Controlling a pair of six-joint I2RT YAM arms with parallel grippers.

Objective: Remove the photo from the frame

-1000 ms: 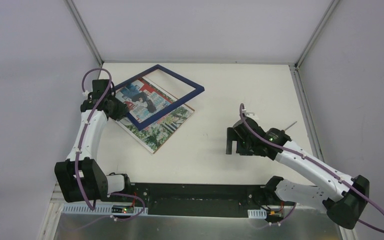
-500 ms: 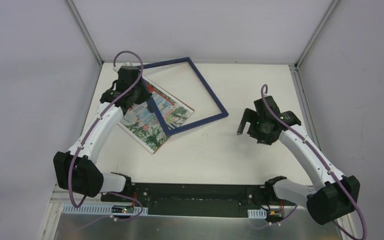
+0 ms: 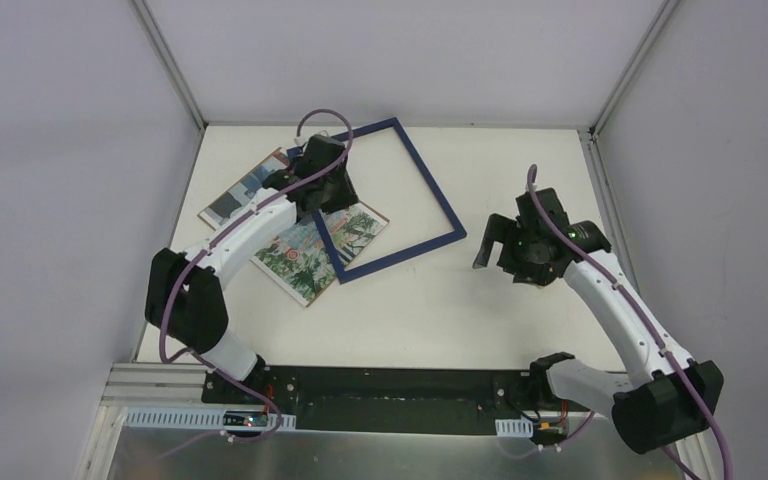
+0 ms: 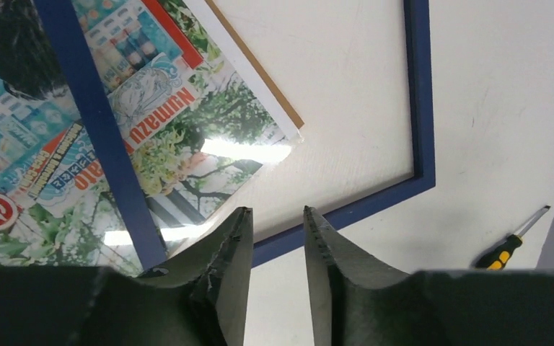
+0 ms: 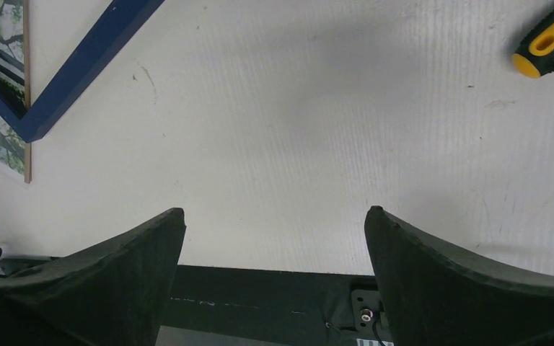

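From above, the navy frame [image 3: 430,177] lies flat on the table [image 3: 410,310], one side overlapping the collage photo [image 3: 305,265], which is not seated in it. The left gripper [image 3: 325,195] hangs over that overlap and the right gripper [image 3: 490,245] is well apart. The left wrist view shows jaws narrowly apart on nothing; the glossy print, on a brown backing board [image 4: 258,67], looks light, limp and slippery, so pinch its free corner, though it may stick to the board. The right wrist view shows jaws wide apart, empty, near a screwdriver [image 5: 552,43].
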